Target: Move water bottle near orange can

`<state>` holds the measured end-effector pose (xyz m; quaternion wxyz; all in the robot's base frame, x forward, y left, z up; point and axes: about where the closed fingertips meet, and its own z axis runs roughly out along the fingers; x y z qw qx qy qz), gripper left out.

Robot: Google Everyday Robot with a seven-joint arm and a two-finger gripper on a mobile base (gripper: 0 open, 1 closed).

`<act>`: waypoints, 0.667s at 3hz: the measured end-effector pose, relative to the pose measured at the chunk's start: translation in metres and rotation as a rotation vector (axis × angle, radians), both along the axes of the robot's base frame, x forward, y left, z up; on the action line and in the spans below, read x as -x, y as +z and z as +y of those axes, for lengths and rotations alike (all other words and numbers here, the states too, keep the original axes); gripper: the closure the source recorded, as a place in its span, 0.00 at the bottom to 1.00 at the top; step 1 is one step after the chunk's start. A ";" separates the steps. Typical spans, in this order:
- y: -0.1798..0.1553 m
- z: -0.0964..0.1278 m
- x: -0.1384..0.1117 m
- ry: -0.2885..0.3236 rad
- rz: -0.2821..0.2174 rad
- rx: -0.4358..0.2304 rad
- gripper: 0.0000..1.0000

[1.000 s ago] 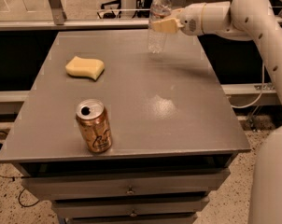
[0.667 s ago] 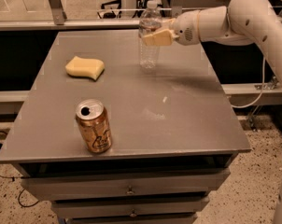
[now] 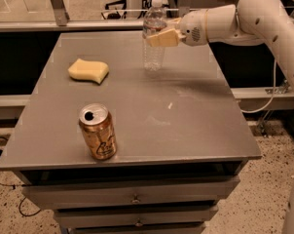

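Camera view: gripper (image 3: pixel 161 37) grasps the water bottle (image 3: pixel 153 58) at twelve o'clock. Carry it upright toward seven o'clock, stopping just beside the orange can (image 3: pixel 97 133).

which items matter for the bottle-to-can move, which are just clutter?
Job: water bottle, far side of table, clasped by the gripper; orange can, front left.
Clutter: yellow sponge, left of the bottle.
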<state>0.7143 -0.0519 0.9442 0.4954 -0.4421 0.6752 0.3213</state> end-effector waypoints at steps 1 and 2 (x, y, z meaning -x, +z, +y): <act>0.011 0.007 0.036 0.066 0.007 -0.010 1.00; 0.020 0.015 0.095 0.186 0.030 -0.014 1.00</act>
